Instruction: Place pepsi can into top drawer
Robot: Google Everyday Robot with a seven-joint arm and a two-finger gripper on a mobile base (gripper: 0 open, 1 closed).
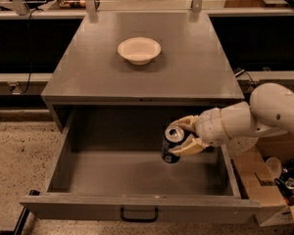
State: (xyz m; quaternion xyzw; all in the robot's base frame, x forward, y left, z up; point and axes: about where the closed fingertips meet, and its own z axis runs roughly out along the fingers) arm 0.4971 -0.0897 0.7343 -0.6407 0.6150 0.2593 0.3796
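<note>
The pepsi can (170, 146) is dark blue with a silver top and is held upright inside the open top drawer (137, 207), right of its middle. My gripper (181, 137) reaches in from the right, and its cream fingers (188, 146) are closed around the can's upper part. Whether the can rests on the drawer floor or hangs just above it, I cannot tell. The drawer is pulled fully out, with a small black handle (138, 214) on its front panel.
A white bowl (139, 50) sits on the grey cabinet top (186, 72). My white arm (264, 114) crosses the drawer's right wall. A cardboard box with clutter (279, 185) stands on the floor at the right. A black shelf runs behind the cabinet.
</note>
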